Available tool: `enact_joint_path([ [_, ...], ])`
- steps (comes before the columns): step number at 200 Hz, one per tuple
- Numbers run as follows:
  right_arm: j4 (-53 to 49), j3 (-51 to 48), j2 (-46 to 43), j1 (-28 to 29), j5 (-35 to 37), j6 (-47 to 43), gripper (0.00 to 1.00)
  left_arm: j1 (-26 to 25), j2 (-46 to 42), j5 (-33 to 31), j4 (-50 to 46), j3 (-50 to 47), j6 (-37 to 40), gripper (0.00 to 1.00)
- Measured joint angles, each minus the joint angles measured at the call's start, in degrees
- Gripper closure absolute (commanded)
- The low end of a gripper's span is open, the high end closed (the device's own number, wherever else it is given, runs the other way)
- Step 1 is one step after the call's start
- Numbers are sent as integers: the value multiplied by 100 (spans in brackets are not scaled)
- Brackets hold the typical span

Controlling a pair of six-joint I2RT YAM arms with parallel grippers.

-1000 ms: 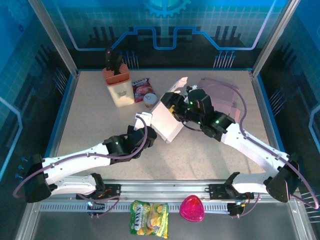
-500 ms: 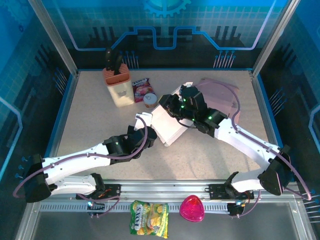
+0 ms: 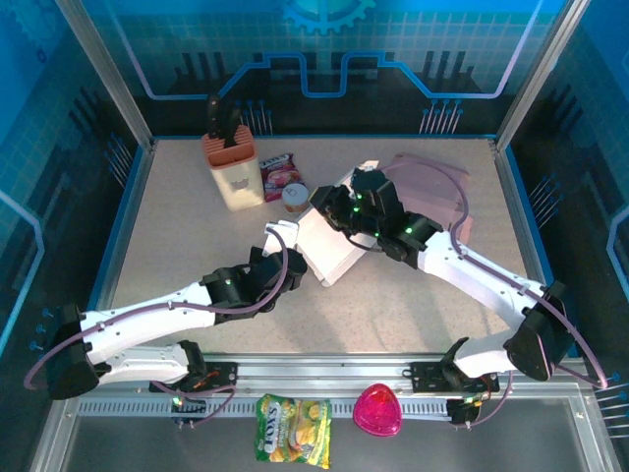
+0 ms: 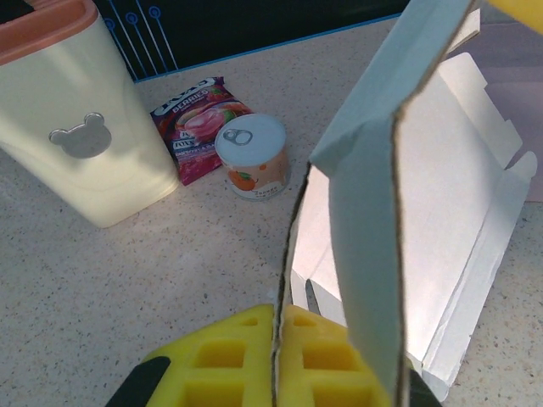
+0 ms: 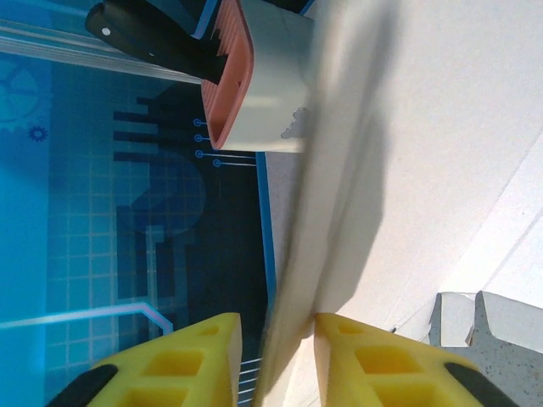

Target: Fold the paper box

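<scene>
Right arm has swung in over the last second, and the right gripper (image 5: 276, 326) has narrowed onto an upright wall panel; left gripper (image 4: 276, 339) is pinching a cardboard edge, pads pressed together. Paper box (image 3: 329, 246) sits mid-table, half-formed; I reckon we're raising walls, and next comes creasing that panel inward. Can (image 3: 295, 197) crowds it at 11 o'clock; there's bare table (image 3: 197, 226) toward 6 and 9 o'clock.
</scene>
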Motion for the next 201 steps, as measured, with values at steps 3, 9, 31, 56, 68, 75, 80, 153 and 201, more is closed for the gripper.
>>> enact_joint_path([
  [3,0,0,2,0,0,4,76,0,0,0,0,0,0,100],
  [9,0,0,11,-9,0,20,76,0,0,0,0,0,0,100],
  [31,7,0,15,-9,0,28,78,0,0,0,0,0,2,100],
  [56,68,-28,15,-9,2,44,81,0,0,0,0,0,2,100],
  [68,90,-55,15,-9,0,61,85,0,0,2,-2,0,2,100],
  [75,90,-72,15,-9,2,76,86,0,0,2,0,0,2,100],
  [80,85,-76,15,-9,2,74,88,0,0,2,0,0,4,100],
  [153,387,-662,-219,-20,76,431,100,-11,-275,166,-302,-4,-118,26],
  [201,560,-1725,-999,221,697,1189,100,4,-1471,376,-466,-223,-549,22],
])
